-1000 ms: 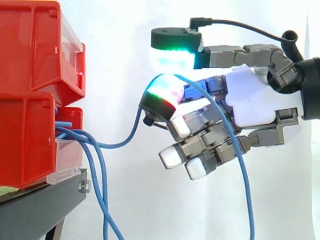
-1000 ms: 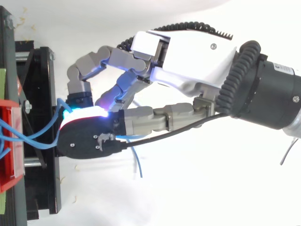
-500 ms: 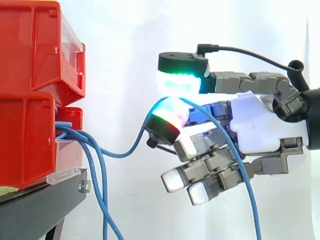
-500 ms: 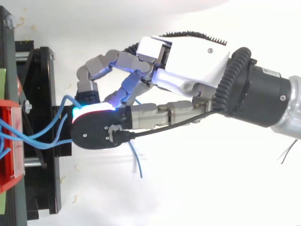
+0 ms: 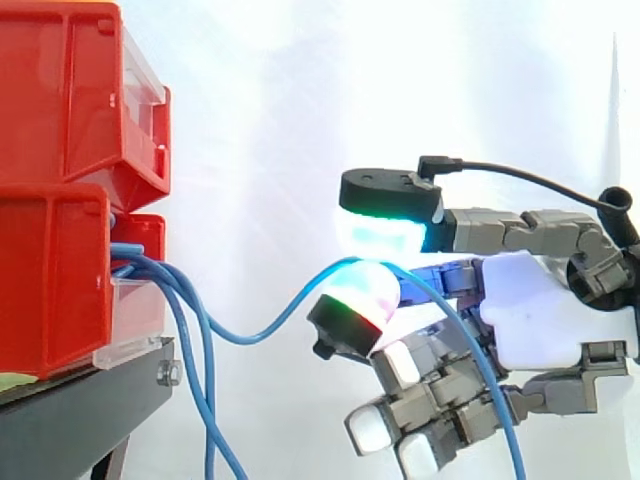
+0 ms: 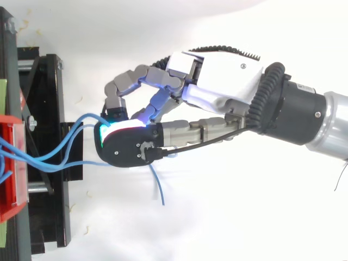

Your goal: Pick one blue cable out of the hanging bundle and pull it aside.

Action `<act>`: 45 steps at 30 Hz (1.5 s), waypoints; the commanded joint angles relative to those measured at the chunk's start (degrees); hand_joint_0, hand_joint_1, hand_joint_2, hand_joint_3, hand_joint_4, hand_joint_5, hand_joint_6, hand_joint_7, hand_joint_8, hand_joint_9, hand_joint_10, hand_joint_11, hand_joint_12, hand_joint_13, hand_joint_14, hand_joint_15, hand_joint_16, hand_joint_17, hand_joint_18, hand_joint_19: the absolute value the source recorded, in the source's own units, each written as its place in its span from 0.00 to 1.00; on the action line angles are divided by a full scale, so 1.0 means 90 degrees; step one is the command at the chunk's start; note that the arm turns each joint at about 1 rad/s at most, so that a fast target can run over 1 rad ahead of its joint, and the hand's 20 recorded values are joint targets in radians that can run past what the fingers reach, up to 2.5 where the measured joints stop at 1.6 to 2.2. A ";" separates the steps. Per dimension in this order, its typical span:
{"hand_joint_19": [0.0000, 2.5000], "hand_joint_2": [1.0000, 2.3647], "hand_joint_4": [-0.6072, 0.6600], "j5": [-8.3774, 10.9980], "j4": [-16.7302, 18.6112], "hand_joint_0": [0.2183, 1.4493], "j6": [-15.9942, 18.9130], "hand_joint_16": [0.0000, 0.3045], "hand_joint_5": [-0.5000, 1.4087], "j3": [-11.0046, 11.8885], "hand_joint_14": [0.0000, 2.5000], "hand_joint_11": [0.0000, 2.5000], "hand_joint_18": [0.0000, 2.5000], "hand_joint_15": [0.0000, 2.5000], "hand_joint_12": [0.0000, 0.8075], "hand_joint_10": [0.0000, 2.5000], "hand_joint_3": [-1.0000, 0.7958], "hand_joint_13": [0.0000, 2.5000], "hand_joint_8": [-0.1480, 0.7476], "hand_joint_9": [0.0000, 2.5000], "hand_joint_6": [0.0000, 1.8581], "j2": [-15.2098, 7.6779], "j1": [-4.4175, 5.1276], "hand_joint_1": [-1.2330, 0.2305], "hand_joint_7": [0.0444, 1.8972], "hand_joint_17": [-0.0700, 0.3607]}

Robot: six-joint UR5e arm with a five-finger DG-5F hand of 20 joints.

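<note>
Several blue cables [image 5: 195, 380] hang from the stacked red bins [image 5: 60, 120] at the left. One blue cable [image 5: 262, 328] is drawn off rightward, sags, then rises into my hand [image 5: 545, 320]. The hand is shut on it: the cable is pinched between two glowing fingertips [image 5: 385, 228], then drapes over the hand and falls at the lower right. The other fingers are curled below. From above, the hand [image 6: 223, 70] sits right of the stand, the cable [image 6: 70, 142] stretches to it, and a loose length [image 6: 157, 187] trails beneath.
The red bins [image 6: 11, 163] rest on a black stand [image 5: 80, 410], seen from above as a dark frame [image 6: 49, 109]. A white curtain is behind. Open space lies between the bins and the hand.
The hand has moved right and down, away from the bins, keeping its pinch. The held cable is drawn further out from the bundle.
</note>
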 commanded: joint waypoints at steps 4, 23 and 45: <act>0.22 0.22 0.24 -0.0020 0.0082 0.31 -0.0205 0.18 0.22 -0.0016 0.01 0.29 0.34 0.24 0.52 0.01 0.63 0.37 0.51 0.46 0.50 0.0007 0.0002 0.29 0.73 0.45; 0.22 0.25 0.24 -0.0011 0.0082 0.30 -0.0322 0.18 0.22 -0.0016 0.01 0.29 0.34 0.24 0.52 0.01 0.62 0.38 0.52 0.46 0.50 0.0007 0.0002 0.30 0.73 0.45; 0.23 0.18 0.25 -0.0011 0.0073 0.32 -0.0322 0.18 0.21 -0.0016 0.01 0.29 0.33 0.24 0.51 0.01 0.63 0.37 0.51 0.46 0.50 0.0007 0.0002 0.29 0.72 0.45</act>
